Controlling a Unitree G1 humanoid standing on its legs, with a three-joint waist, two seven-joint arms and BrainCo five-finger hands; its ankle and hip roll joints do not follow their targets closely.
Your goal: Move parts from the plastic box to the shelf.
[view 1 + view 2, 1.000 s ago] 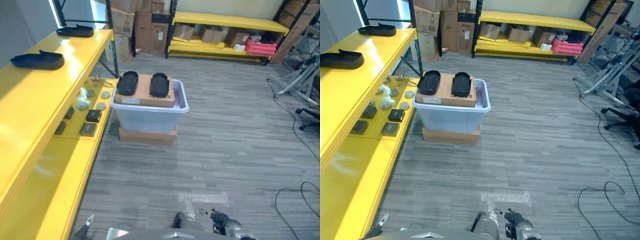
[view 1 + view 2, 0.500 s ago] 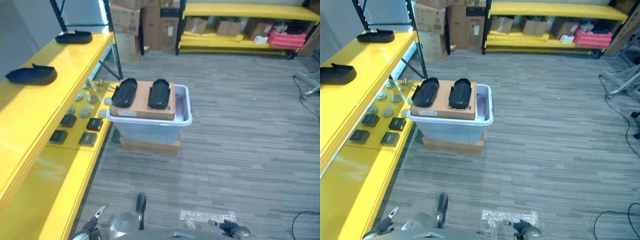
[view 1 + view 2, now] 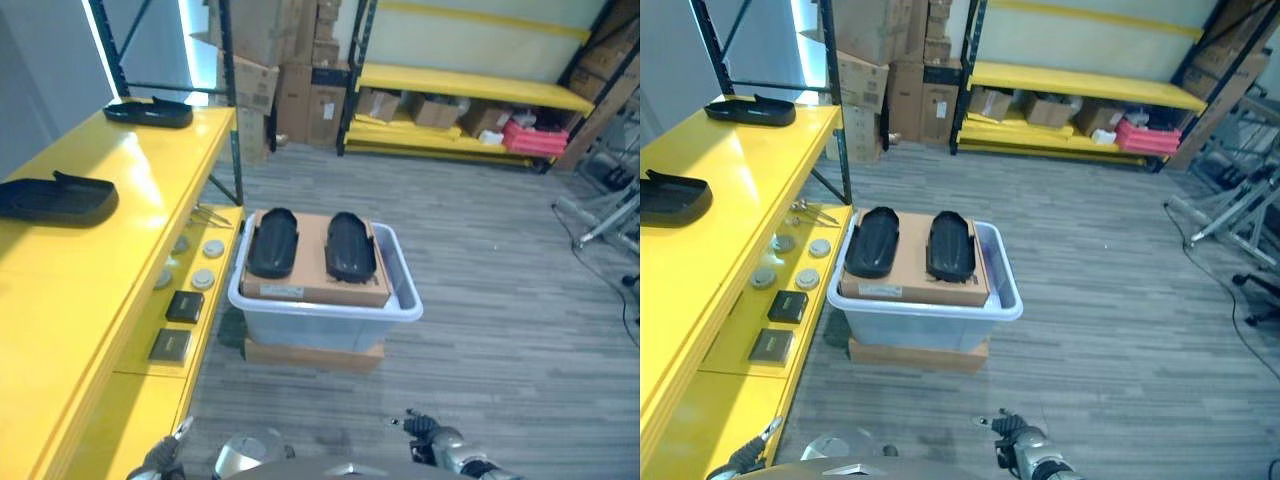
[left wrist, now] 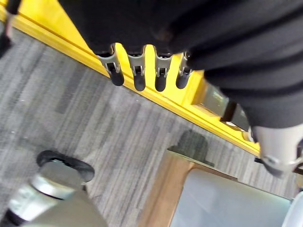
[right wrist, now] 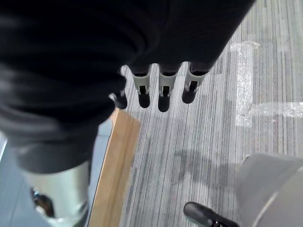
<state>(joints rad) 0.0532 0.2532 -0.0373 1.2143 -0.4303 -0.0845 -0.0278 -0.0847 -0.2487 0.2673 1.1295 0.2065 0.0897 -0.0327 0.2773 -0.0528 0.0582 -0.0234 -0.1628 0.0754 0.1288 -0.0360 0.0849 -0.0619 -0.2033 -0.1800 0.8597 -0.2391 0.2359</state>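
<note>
I see a translucent, pale plastic box (image 3: 322,322) with rounded corners on the grey plank-patterned floor (image 3: 500,300), sitting on a flat brown cardboard slab (image 3: 312,354). A brown cardboard sheet (image 3: 318,262) lies across the box top, covering most of it; a strip of the box's open inside shows on the side away from the shelf. On the cardboard lie two black, oblong, tray-like parts (image 3: 272,241) (image 3: 350,246), side by side, apart, matte with raised rims.

The glossy yellow shelf (image 3: 90,260) runs along my left, just beside the box. On its upper level I see two more black parts, one near the left edge (image 3: 55,198) and one at the far end (image 3: 148,111). On the lower level: round silvery discs (image 3: 208,262), two dark square blocks (image 3: 185,305) (image 3: 170,345) and some thin metal pieces (image 3: 208,214) near the far edge.

My left hand (image 4: 142,71) hangs over the floor by the shelf's yellow edge, fingers straight and spread, holding nothing. My right hand (image 5: 163,87) hangs over the floor beside the cardboard slab, fingers straight, empty too.

Further back: stacked brown cartons (image 3: 295,60) by a dark rack upright, a low yellow rack (image 3: 470,95) with boxes and a red crate (image 3: 525,138), and metal frame legs (image 3: 610,215) at the right.
</note>
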